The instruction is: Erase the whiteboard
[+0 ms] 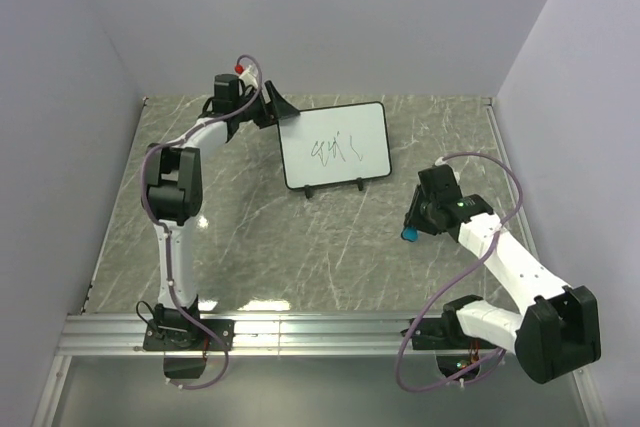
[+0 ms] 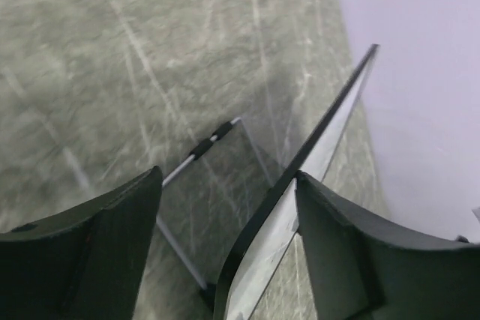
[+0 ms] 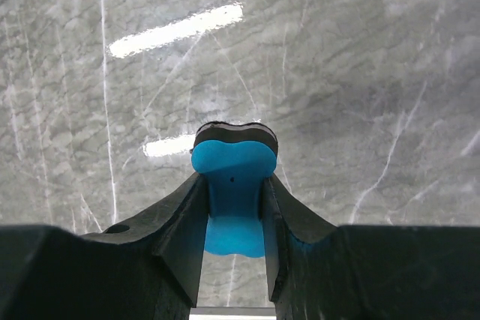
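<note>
Left gripper: it stood released, jaws spread wide, straddling the upper left corner of the whiteboard.
Whiteboard against the left gripper: in the left wrist view its thin black edge ran up between the two fingers. It sat close against the right-hand finger and left a clear gap to the other one. I could not tell whether that finger actually touched the frame.
Whiteboard's pose: propped up at a tilt on its little black feet, with the white face turned toward the arms.
Scribbles: a dark scrawl sat near the middle of the white face, below and to the right of the left gripper.
Wire leg: a thin metal rod with a black sleeve lay on the table behind the board, just ahead of the left gripper's left-hand finger.
Right gripper: it was clenched on the eraser, hanging over the bare table with its fingers pointing down.
Eraser: a blue block was pinched at its waist between the two fingers, its end bulging out past the fingertips. A dark layer sat on the side farthest from the wrist.
Whiteboard from the right gripper: well apart, up and to the left of it.
Table: grey marbled stone lay under both grippers.
</note>
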You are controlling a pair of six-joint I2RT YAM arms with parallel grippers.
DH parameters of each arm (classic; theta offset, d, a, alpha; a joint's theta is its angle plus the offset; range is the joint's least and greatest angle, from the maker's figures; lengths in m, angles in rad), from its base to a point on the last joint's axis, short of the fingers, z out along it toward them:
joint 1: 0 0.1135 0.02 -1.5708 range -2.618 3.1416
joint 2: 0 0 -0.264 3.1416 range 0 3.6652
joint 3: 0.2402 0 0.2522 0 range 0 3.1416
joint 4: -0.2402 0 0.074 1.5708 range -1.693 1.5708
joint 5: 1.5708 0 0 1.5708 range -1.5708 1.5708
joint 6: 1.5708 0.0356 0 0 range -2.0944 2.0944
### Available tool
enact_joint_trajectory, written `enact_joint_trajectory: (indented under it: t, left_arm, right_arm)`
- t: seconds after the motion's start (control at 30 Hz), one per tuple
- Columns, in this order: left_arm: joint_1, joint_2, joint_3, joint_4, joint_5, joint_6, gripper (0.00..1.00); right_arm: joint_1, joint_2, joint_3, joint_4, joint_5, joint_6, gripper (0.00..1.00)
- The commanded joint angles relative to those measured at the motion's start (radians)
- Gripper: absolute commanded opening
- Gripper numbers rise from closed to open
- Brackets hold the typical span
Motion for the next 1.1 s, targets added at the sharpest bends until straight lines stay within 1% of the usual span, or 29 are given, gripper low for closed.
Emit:
enact_joint_trajectory:
  t: [0.0,0.07,0.13,0.2,0.23,0.33,0.47,0.53,0.57,0.63,0.67,0.7,0.73,0.77,0.93,0.97,1.07]
  left_arm:
    - [0.001,0.052,0.085,0.109,0.126,-0.068,0.75]
    - [0.001,0.069,0.088,0.122,0.169,-0.085,0.68]
    - [0.001,0.048,0.062,0.144,0.192,-0.091,0.63]
    - [0.001,0.034,0.019,0.159,0.208,-0.093,0.60]
    - [0.001,0.019,0.004,0.167,0.220,-0.096,0.57]
    - [0.001,-0.022,-0.085,0.181,0.263,-0.087,0.56]
    - [-0.001,-0.076,-0.165,0.124,0.271,-0.026,0.56]
    - [-0.001,-0.101,-0.195,0.107,0.257,-0.007,0.53]
    - [-0.001,-0.108,-0.232,0.109,0.254,-0.004,0.50]
    - [-0.001,-0.128,-0.271,0.121,0.243,-0.010,0.34]
    - [-0.001,-0.132,-0.280,0.132,0.245,-0.018,0.26]
    - [-0.004,-0.135,-0.286,0.136,0.246,-0.024,0.09]
    - [-0.006,-0.141,-0.291,0.126,0.243,-0.027,0.04]
    - [-0.010,-0.144,-0.291,0.116,0.240,-0.019,0.00]
    - [-0.019,-0.168,-0.309,0.087,0.217,0.001,0.00]
    - [-0.021,-0.171,-0.312,0.071,0.212,0.007,0.00]
    - [-0.033,-0.188,-0.321,0.037,0.189,0.036,0.00]
  right_arm:
    - [0.007,-0.014,-0.003,-0.016,0.035,0.017,0.00]
    - [0.007,-0.002,0.005,-0.014,0.037,0.019,0.00]
    - [0.005,0.022,0.019,-0.004,0.040,0.019,0.00]
    - [0.007,0.056,0.036,0.015,0.039,0.019,0.00]
    - [0.005,0.070,0.043,0.021,0.036,0.019,0.00]
    - [0.007,0.125,0.074,0.041,0.026,0.016,0.00]
    - [0.007,0.203,0.140,0.065,0.016,-0.001,0.00]
    - [0.007,0.234,0.183,0.075,0.011,-0.019,0.00]
    - [0.005,0.266,0.235,0.076,0.008,-0.024,0.00]
    - [0.007,0.299,0.296,0.081,-0.007,-0.047,0.00]
    - [0.007,0.331,0.366,0.081,-0.012,-0.052,0.00]
    - [0.005,0.348,0.402,0.079,-0.018,-0.058,0.00]
    - [0.005,0.381,0.474,0.082,-0.021,-0.070,0.00]
    - [0.004,0.397,0.509,0.088,-0.027,-0.075,0.00]
    - [0.010,0.535,0.729,0.107,-0.076,-0.066,0.00]
    - [0.011,0.587,0.800,0.114,-0.110,-0.056,0.00]
    - [0.036,0.683,0.919,0.154,-0.182,-0.023,0.00]
